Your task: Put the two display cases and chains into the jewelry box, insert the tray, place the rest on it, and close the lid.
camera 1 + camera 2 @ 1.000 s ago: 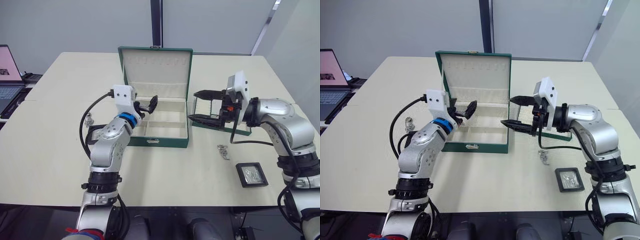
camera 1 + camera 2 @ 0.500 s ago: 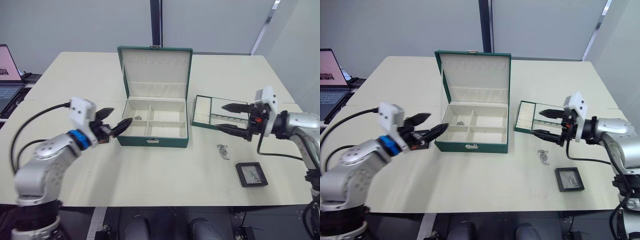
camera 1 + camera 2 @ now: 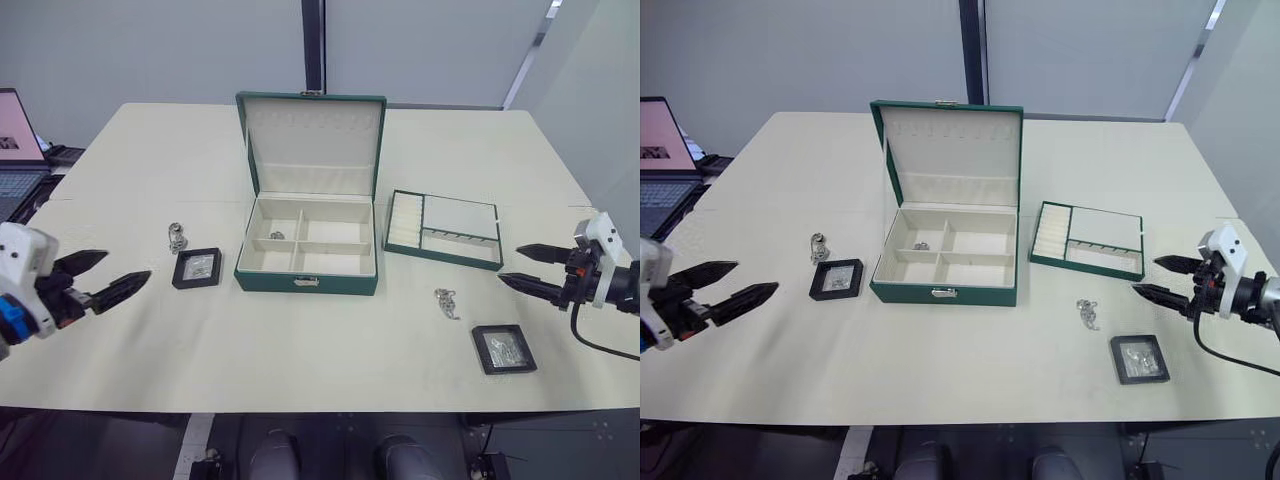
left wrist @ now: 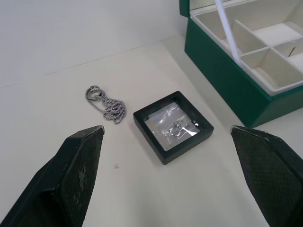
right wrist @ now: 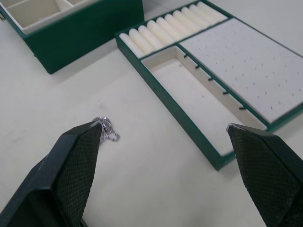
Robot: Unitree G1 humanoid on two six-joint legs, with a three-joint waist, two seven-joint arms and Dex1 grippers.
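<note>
From the head camera, the box (image 3: 307,255) sits mid-tabletop (image 3: 300,340) with its lid (image 3: 312,140) standing upright and a small silvery piece in its rear left compartment. Left of the box lies one case (image 3: 196,268), with a chain (image 3: 177,237) just beyond it, farther from the box. Right of the box sits the tray (image 3: 443,230); in front of the tray lies a second chain (image 3: 446,301), and further front and right of the box the other case (image 3: 503,349). The left end effector (image 3: 100,279) hovers well left of the box, fingers apart and empty; the right end effector (image 3: 530,270) hovers well right of the box, past the tray, fingers likewise apart and empty. In the left wrist view, the case (image 4: 173,126) and chain (image 4: 106,104) lie between the spread fingers (image 4: 78,170), with the box corner (image 4: 236,90) beside them. In the right wrist view, the tray (image 5: 213,80) and the other chain (image 5: 106,128) lie between the spread fingers (image 5: 71,175), the box wall (image 5: 85,33) beyond them.
</note>
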